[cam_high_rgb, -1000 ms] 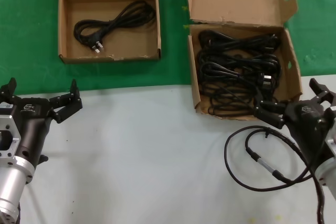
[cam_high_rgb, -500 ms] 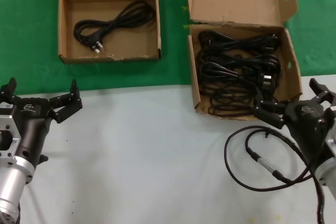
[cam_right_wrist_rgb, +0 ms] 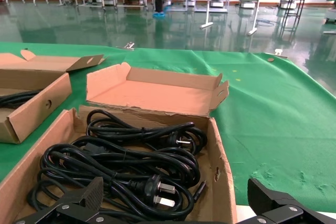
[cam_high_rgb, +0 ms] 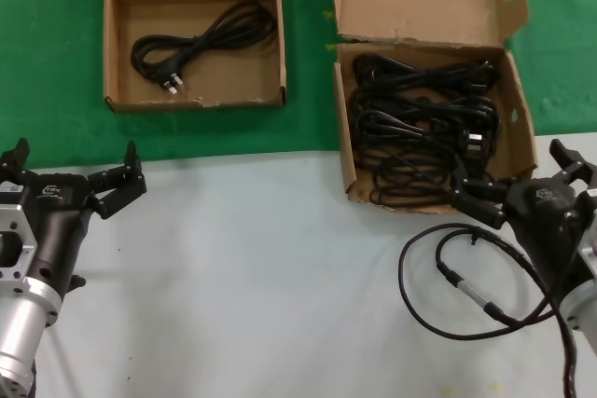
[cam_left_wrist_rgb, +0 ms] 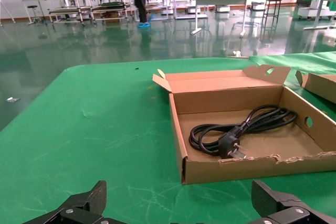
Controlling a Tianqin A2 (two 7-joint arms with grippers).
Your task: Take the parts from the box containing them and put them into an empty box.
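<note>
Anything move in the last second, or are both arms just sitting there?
No visible change. The left gripper stays open over the near table, left of centre, and the right gripper stays open at the near edge of the full box, holding nothing. One cord still lies in the other box, and the remaining cords are untouched.

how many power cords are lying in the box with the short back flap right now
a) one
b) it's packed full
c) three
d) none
a, a single coiled power cord with its plug lies alone on the floor of the box with the short back flap, while the rest of the cords are piled in the box with the tall tabbed lid.
</note>
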